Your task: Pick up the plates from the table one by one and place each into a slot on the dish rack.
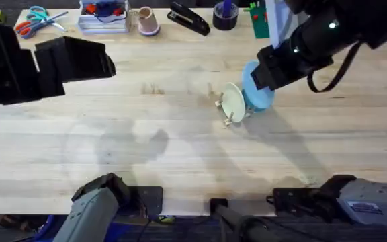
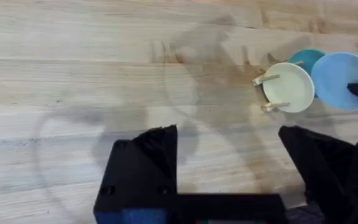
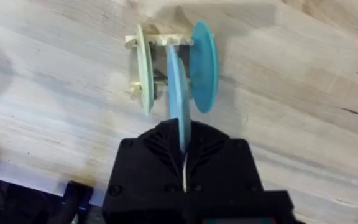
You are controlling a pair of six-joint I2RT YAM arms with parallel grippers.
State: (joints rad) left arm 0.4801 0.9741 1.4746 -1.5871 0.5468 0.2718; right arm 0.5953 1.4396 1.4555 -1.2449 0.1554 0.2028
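Observation:
The dish rack [image 1: 226,113] stands right of the table's [image 1: 146,148] middle, its pale dowels [image 3: 160,40] upright. A cream plate [image 1: 234,101] stands on edge in it, and a teal plate [image 3: 202,65] stands in another slot. Between them is the light blue plate [image 3: 178,93], upright, with my right gripper [image 3: 180,140] shut on its rim. From above, the light blue plate [image 1: 255,89] sits just under the right gripper [image 1: 274,70]. My left gripper [image 2: 229,155] hovers open over bare wood, well clear of the rack [image 2: 266,93], with nothing between its fingers [image 2: 148,162].
Along the far edge lie scissors [image 1: 35,20], a clear tray [image 1: 103,17], a pink cup [image 1: 146,20], a black stapler [image 1: 188,18], a dark pen cup [image 1: 225,15] and a green item [image 1: 259,19]. The left arm [image 1: 46,60] looms dark at the upper left.

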